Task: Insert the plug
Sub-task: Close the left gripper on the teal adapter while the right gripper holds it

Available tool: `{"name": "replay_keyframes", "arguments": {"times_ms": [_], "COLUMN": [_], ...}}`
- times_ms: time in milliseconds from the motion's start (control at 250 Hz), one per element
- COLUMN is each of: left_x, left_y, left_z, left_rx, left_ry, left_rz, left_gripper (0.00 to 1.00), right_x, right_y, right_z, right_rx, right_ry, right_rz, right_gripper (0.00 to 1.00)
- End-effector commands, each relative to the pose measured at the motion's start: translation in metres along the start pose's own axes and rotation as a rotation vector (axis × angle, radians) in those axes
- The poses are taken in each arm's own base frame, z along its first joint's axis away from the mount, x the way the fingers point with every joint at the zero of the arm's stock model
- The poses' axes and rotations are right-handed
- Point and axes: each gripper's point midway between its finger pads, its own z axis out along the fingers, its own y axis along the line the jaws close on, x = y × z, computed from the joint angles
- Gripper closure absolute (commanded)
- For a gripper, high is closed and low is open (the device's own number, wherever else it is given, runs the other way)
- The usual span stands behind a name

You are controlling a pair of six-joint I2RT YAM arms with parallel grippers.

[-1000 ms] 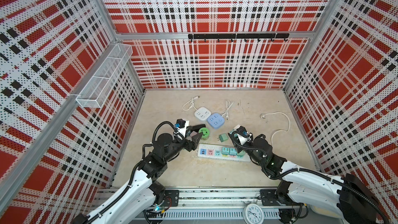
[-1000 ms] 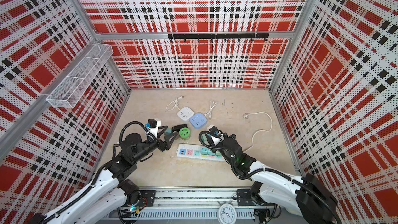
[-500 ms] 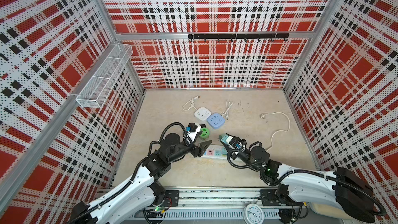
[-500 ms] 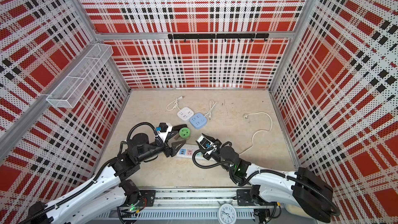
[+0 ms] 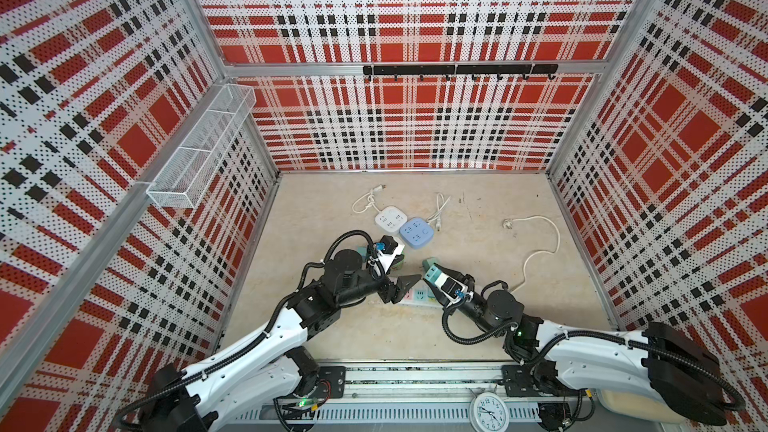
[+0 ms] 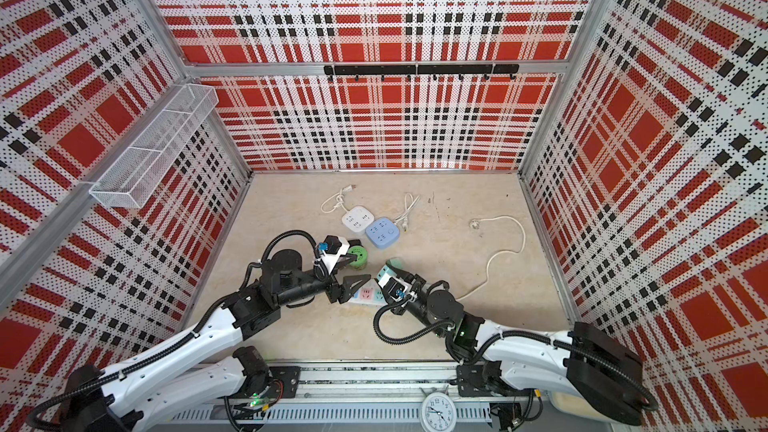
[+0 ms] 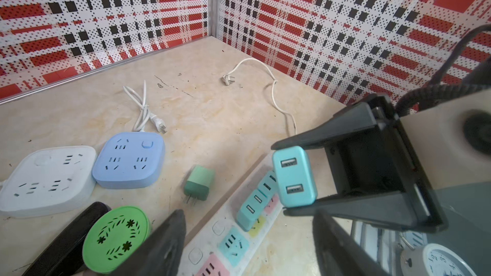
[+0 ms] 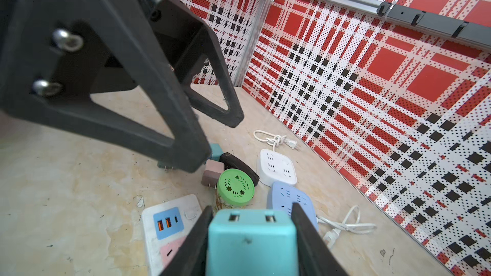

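One teal charger — right tool clamps it.

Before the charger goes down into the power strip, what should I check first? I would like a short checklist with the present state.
1. Charger in right gripper: ok, jaws shut on it.
2. Free socket on power strip: ok.
3. Charger pins facing strip: cannot tell, hidden.
4. Left gripper steadying strip: not ok, open, gripping nothing.
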Motion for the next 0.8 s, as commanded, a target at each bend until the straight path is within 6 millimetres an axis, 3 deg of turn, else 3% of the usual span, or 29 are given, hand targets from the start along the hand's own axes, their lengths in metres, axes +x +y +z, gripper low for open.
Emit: {"name": "replay_keyframes", "arguments": {"times_ms": [0, 284, 796], "left_x": [-0.019, -0.023, -0.009], "left_y": [-0.016, -0.040, -0.046], "left_z": [0.002, 0.013, 0.033], "left_rx": [0.074, 0.183, 0.221], "left_ry": [-0.029, 0.005, 0.124], "left_rz": [0.009, -0.001, 0.004], "left_gripper": [0.24, 0.29, 0.37], "right_x": [-0.025, -0.029, -0.036], "right_y": [-0.005, -0.001, 0.000], "right_z": [-0.005, -0.009, -0.011], "right_rx": [0.018, 0.010, 0.005], "right_ry": [-0.102, -0.139, -0.177], "right_rz": [-0.010, -0.040, -0.115], "right_gripper": [0.91, 0.92, 0.93]}}
